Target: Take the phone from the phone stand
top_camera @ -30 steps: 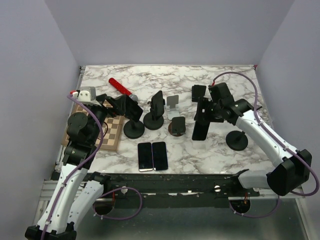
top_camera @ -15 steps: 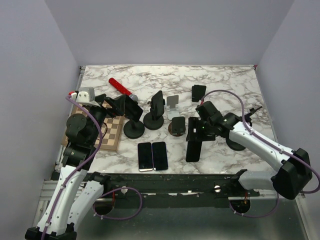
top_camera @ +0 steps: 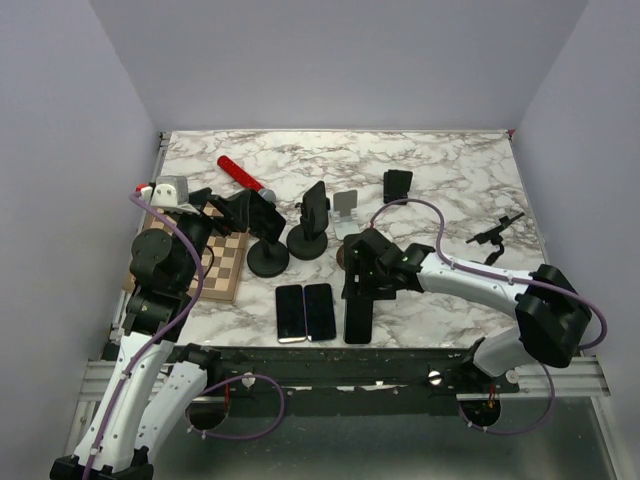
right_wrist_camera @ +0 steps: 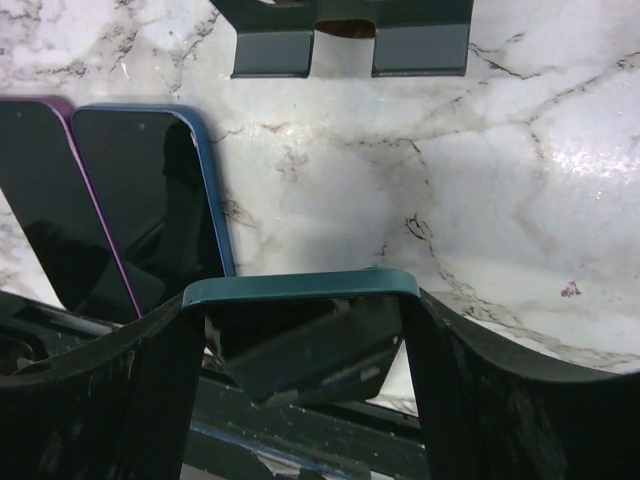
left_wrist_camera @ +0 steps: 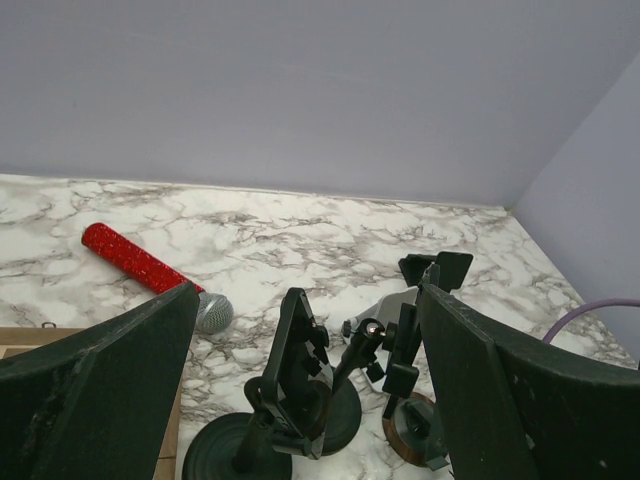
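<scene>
The table (top_camera: 450, 170) was white marble veined with grey, smooth and faintly glossy. At its left edge lay a flat wooden board (top_camera: 225, 265) checkered light and dark. Mid-table stood two matte black stands (top_camera: 268, 262) on round disc bases with thin stalks and clamp heads.

My right gripper (right_wrist_camera: 302, 300) reached to the near middle of the table and was clamped on the phone (top_camera: 358, 315) by its far end, one finger on each long side. The phone was a slim slab with a dark mirror-like glass face, a teal rim and rounded corners. Its long axis ran far to near, the near end toward the table's near edge. I could not tell whether it touched the marble.

Just left of it lay two flat phones (top_camera: 305, 312) side by side, parallel to it, one rimmed purple and one blue.

My left gripper (left_wrist_camera: 307, 300) hung by the board with its jaws spread wide, holding nothing.

Far left lay a mic (top_camera: 240, 174) with a red glittery cylindrical handle and a silver mesh head.
</scene>
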### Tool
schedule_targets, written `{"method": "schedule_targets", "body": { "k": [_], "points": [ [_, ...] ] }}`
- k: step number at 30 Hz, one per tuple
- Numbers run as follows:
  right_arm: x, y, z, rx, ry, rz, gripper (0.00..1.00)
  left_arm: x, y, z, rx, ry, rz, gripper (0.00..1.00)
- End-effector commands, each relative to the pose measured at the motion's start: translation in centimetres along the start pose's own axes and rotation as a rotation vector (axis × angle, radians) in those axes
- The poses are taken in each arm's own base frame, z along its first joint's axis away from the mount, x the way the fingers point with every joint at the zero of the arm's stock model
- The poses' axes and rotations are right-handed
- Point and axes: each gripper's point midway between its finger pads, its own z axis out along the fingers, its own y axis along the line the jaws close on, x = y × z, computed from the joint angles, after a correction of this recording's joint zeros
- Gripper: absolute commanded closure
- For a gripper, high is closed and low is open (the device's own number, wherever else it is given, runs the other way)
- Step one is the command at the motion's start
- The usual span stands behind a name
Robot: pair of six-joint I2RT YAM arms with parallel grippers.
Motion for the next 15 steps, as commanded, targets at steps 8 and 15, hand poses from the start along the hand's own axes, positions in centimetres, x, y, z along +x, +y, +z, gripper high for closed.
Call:
{"method": "schedule_targets", "body": {
  "k": [8, 15],
  "points": [
    [-1.4, -1.1, 3.4, 0.078, -0.146, 0.093, 1.0, -0.4, 0.1, -0.2, -0.001, -0.011, 0.004, 0.01],
    [-1.2, -1.7, 5.0, 0.147, -0.157, 0.039, 0.99, -0.4, 0.0, -0.3, 0.0, -0.011, 0.005, 0.02]
  ]
}}
